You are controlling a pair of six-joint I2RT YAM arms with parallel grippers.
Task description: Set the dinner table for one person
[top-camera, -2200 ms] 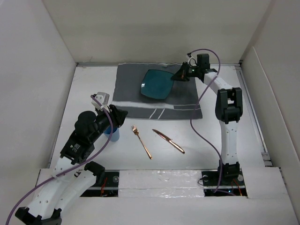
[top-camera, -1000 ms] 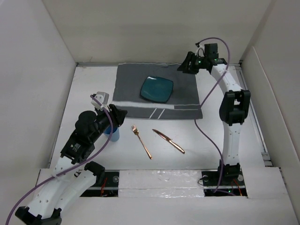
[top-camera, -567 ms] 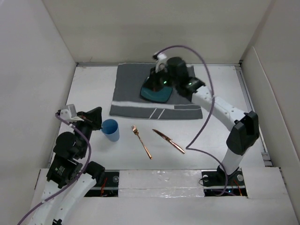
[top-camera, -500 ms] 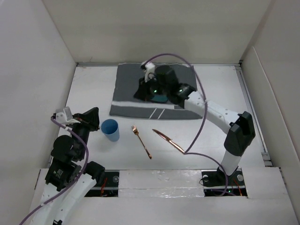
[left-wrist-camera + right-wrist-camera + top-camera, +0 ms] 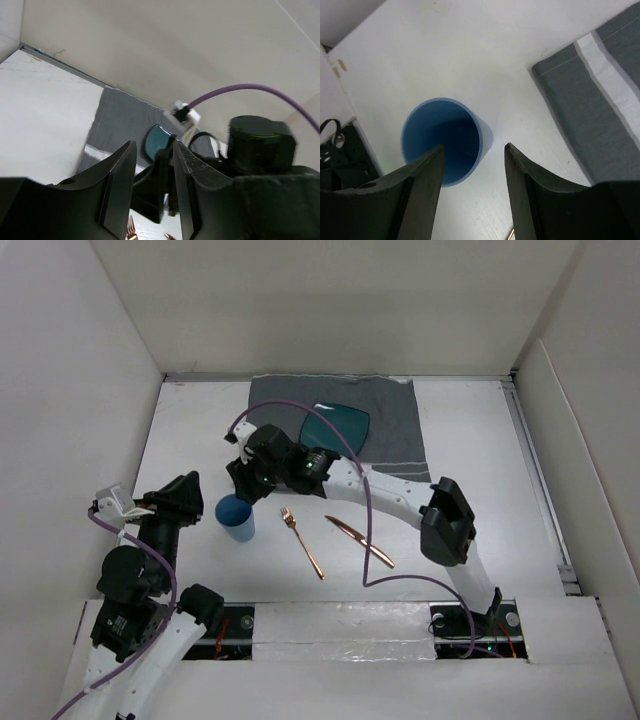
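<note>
Right hand [image 5: 473, 149] hangs spread and empty above the cup [image 5: 442, 149], its arm stretched across to the left half of the table [image 5: 480, 470]. The cup stands upright on the bare table, mouth up, near a corner of the mat [image 5: 395, 430] and left of the fork [image 5: 302, 543]. It lies off toward one finger, not centred in the gap. Left hand [image 5: 153, 149], fingers apart on nothing, sits off to the cup's left, much higher than the right. To grip, I judge the right hand must first shift sideways.
</note>
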